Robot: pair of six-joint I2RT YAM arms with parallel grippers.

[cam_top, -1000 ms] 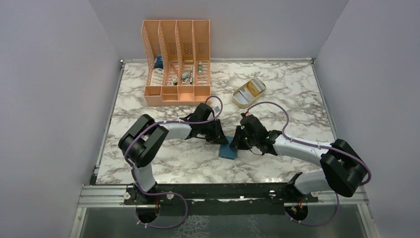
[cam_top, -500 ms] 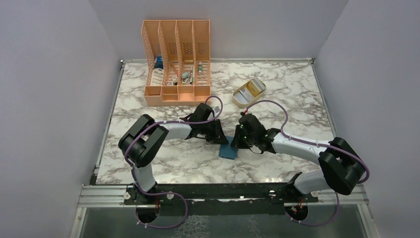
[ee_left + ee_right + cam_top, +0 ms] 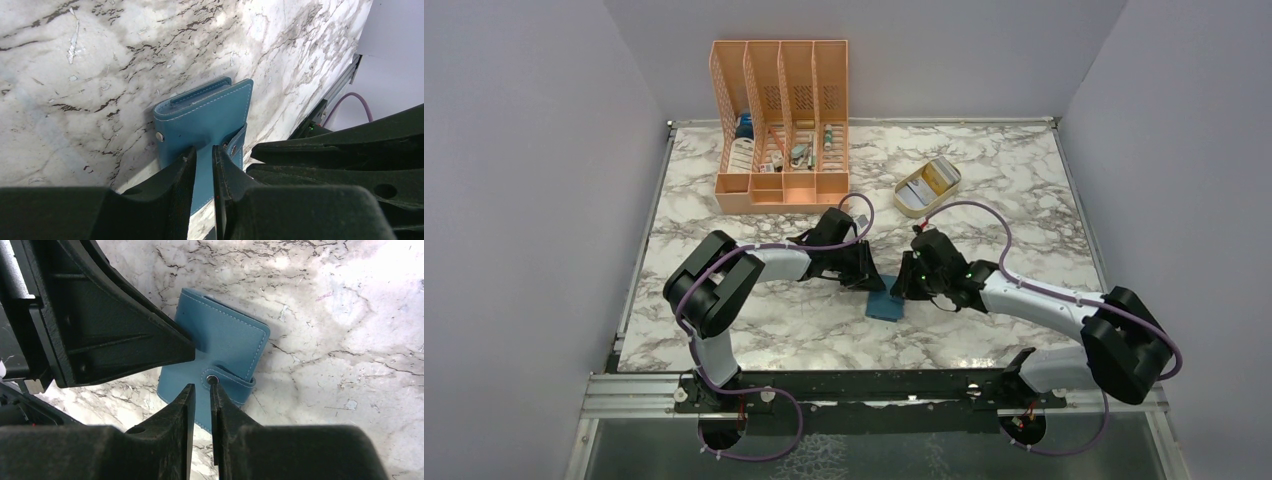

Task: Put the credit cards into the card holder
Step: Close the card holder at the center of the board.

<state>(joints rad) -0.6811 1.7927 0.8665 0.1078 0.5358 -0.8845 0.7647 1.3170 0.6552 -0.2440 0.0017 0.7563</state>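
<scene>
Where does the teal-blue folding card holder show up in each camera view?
Top external: teal-blue folding card holder lies just below and right of frame centre.
Left wrist: mid-frame, slightly left of centre.
Right wrist: mid-frame, upper middle.
Shared landmark: the grey-veined white marble tabletop under it.

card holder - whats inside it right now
Its inside is hidden: the teal card holder lies folded shut on the marble table, snap tab wrapped over its edge. Only layered edges show in the left wrist view; any contents are covered.
</scene>
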